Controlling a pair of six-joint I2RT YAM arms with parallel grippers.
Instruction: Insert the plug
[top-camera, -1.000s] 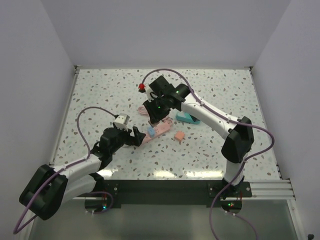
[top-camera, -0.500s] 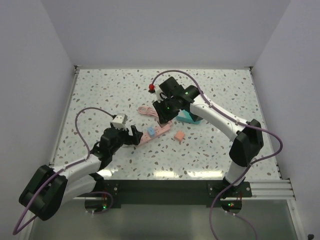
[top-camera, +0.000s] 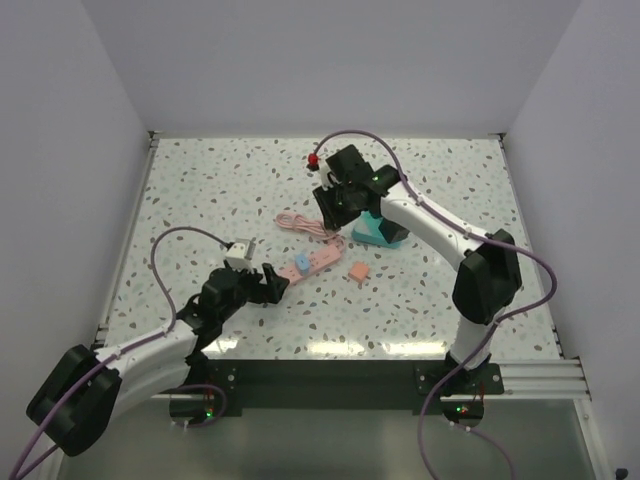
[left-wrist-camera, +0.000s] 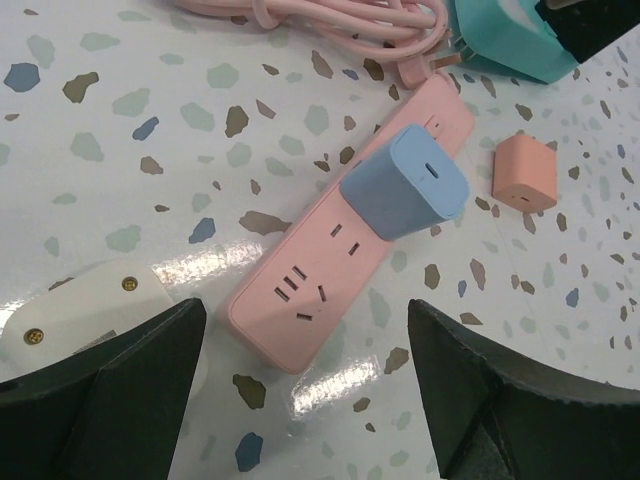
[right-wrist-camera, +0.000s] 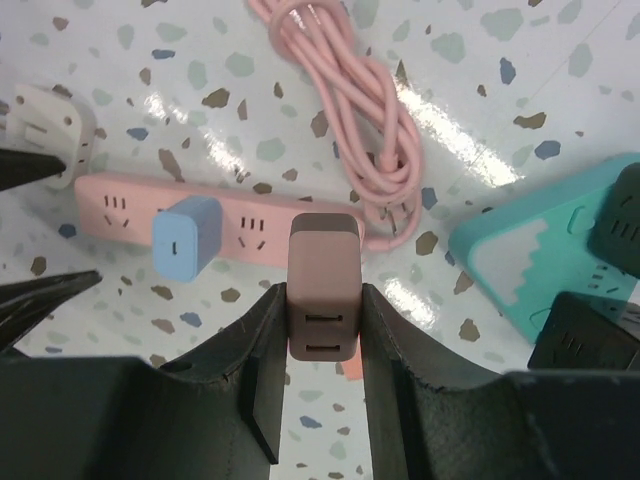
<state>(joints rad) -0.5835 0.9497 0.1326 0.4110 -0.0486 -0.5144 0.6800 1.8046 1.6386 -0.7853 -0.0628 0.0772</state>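
The off-white plug (right-wrist-camera: 45, 122) lies on the table at the left end of the pink power strip (left-wrist-camera: 335, 275) (right-wrist-camera: 250, 212) (top-camera: 316, 261). It shows again as a white body with brass screws (left-wrist-camera: 85, 305) beside my left finger. My left gripper (left-wrist-camera: 305, 340) (top-camera: 266, 284) is open and hovers low over that strip end, touching nothing. A blue charger (left-wrist-camera: 405, 182) (right-wrist-camera: 185, 240) is plugged into the strip's middle. My right gripper (right-wrist-camera: 322, 320) (top-camera: 335, 203) hangs above the strip's far end, shut on a brown-mauve charger block (right-wrist-camera: 322, 285).
A coiled pink cable (right-wrist-camera: 350, 130) (top-camera: 300, 224) lies beyond the strip. A teal box (right-wrist-camera: 535, 250) (top-camera: 378, 233) sits to the right, with a dark object on it. A small pink-orange block (left-wrist-camera: 525, 172) (top-camera: 356, 271) rests near the strip.
My right arm has sunk slightly and moved back and to the right, away from the strip, still holding the brown-mauve block. My left gripper has drawn slightly nearer along the strip's end and narrowed a little.
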